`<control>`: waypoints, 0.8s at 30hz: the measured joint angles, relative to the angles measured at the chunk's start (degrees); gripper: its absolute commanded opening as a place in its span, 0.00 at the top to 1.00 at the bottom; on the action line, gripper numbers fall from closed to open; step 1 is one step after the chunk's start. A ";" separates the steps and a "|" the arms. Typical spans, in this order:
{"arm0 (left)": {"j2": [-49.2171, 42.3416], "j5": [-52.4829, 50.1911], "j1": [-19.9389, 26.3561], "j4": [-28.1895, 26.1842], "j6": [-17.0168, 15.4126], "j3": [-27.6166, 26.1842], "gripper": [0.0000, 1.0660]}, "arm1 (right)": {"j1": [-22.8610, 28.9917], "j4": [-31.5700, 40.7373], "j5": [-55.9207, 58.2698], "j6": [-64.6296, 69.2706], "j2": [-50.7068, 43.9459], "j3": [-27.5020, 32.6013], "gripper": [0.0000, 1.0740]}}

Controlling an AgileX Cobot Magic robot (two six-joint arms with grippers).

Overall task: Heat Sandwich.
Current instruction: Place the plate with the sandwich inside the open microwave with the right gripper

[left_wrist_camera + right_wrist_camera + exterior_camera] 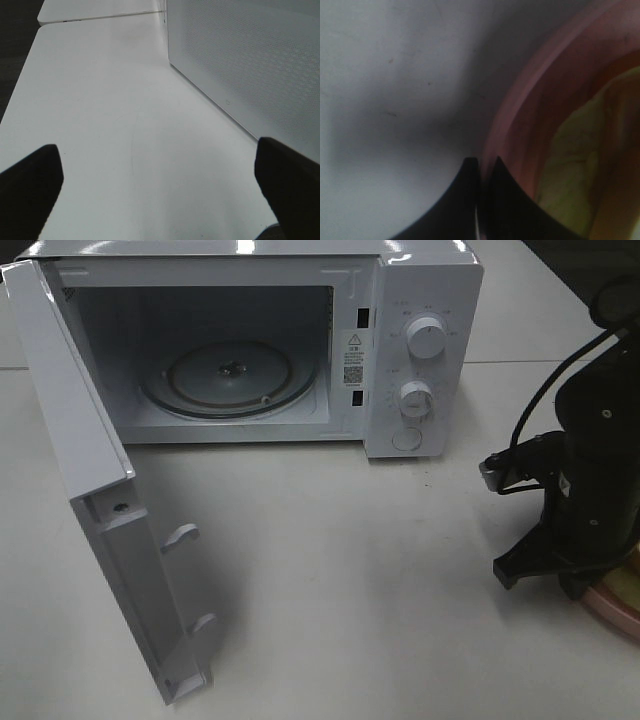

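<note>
Currently you are pinching the pink plate [516, 112] by its rim with the right claw [484, 167] shut tight, while the left claw [157, 147] is gaping empty. Next you are likely carrying the sandwich [580, 150] level into the microwave [425, 280].

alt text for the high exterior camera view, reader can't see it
A white microwave stands on a white table with its door swung wide open to the left, showing a bare glass turntable inside. At the right edge a black robot arm reaches down to a pink plate, mostly cut off.

The right gripper [483, 161] is black with pointed tips, its black arm [596, 480] trailing a looped cable [548, 388].
</note>
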 measured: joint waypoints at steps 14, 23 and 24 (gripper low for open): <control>0.00 0.00 0.00 0.00 0.00 0.00 0.05 | 3.67 -1.09 5.16 0.80 -7.28 0.00 1.00; 0.00 0.00 0.00 0.00 0.00 0.00 0.05 | 9.00 -1.43 9.45 0.80 -10.77 0.00 1.00; 0.00 0.00 0.00 0.00 0.00 0.00 0.05 | 9.74 -1.43 10.03 0.74 -10.94 0.00 1.00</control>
